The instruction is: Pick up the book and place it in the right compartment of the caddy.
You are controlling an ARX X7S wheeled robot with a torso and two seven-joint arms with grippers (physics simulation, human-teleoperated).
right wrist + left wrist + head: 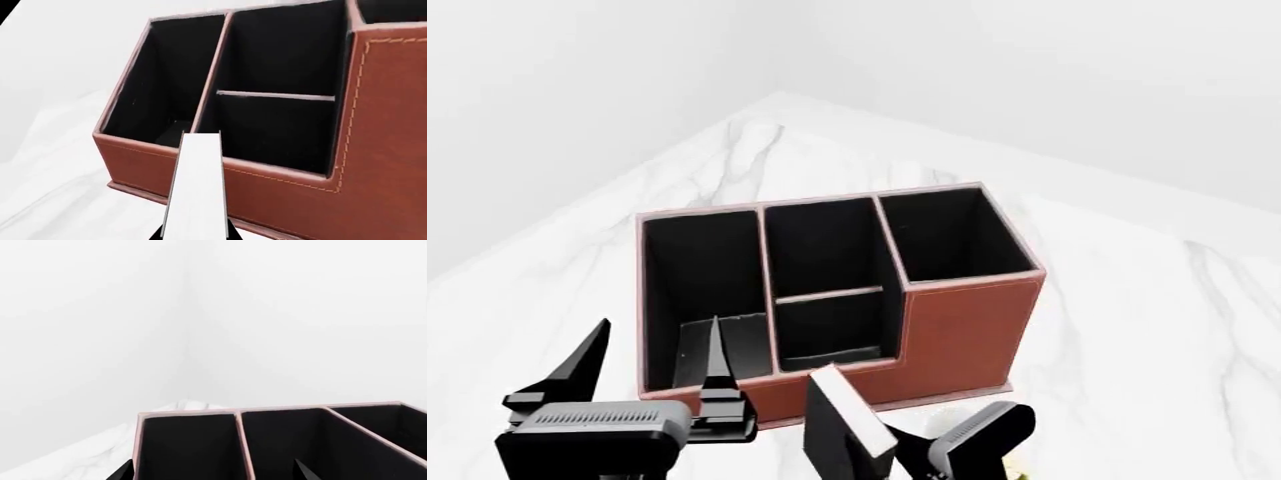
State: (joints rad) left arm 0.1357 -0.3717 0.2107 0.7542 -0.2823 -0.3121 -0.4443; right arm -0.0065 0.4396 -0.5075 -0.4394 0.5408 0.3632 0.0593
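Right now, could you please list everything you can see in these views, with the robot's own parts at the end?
caddy: one, reddish-brown outside with pale trim and black lining, standing on the table ahead of the robot.
right compartment: one, black-lined, the tall square end section; nothing visible inside.
middle section: one, black, split by a pale-edged divider.
left section: one, black, long with sloped walls.
book: one, black cover with white page edges, held in front of the caddy's low front wall, still outside it.
table: one, white marble.
left end effector: one, black, open, by the caddy's left front corner.
right end effector: one, black, shut on the book.
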